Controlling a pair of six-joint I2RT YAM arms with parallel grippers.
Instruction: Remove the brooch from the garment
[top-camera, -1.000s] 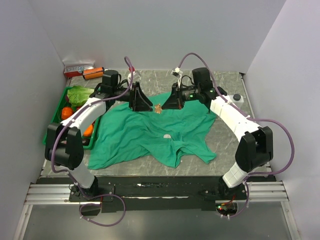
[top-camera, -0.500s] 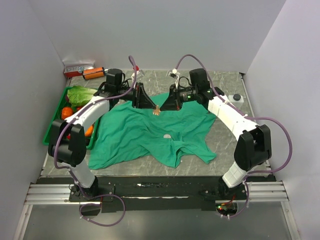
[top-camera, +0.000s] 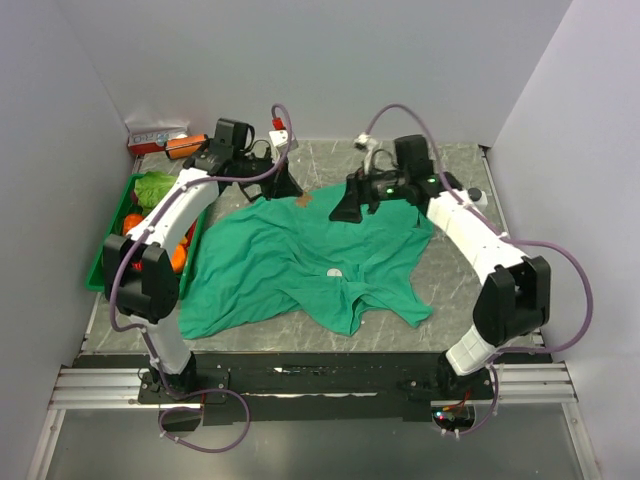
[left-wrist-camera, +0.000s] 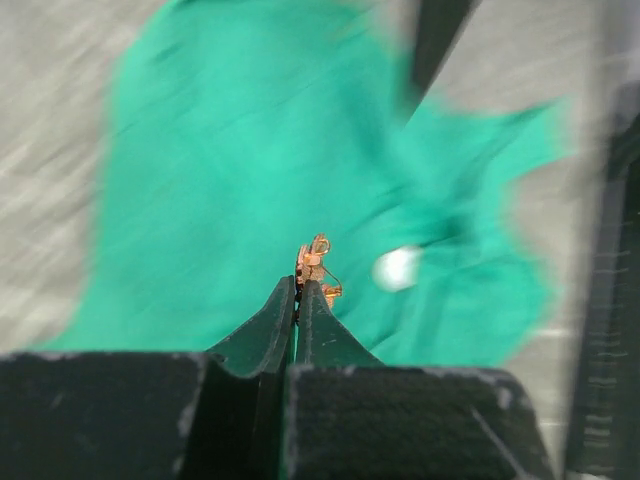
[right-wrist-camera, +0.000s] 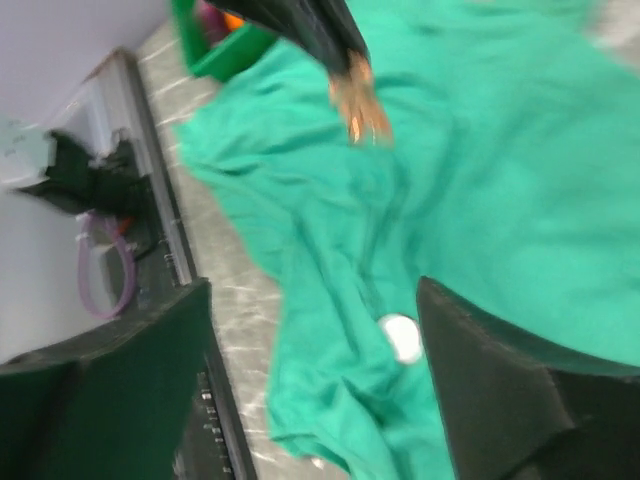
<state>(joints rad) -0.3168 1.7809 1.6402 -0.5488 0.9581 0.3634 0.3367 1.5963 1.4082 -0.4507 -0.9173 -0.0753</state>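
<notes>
No legible text anywhere; print on the red-and-white box (top-camera: 157, 137) too small

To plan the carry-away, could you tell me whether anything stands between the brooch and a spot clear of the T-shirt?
Nothing visible does. The brooch is pinched in the shut jaws of the left gripper, with no T-shirt fabric seen drawn up with it; the right gripper, jaws open, stands off to one side.

Left gripper (left-wrist-camera: 298, 287) clamped tight on the brooch (left-wrist-camera: 313, 262) — arm stretched far forward, wrist angled toward centre. Right gripper (right-wrist-camera: 312, 300) spread wide, holding nothing — arm reaches forward, facing the left one.
</notes>
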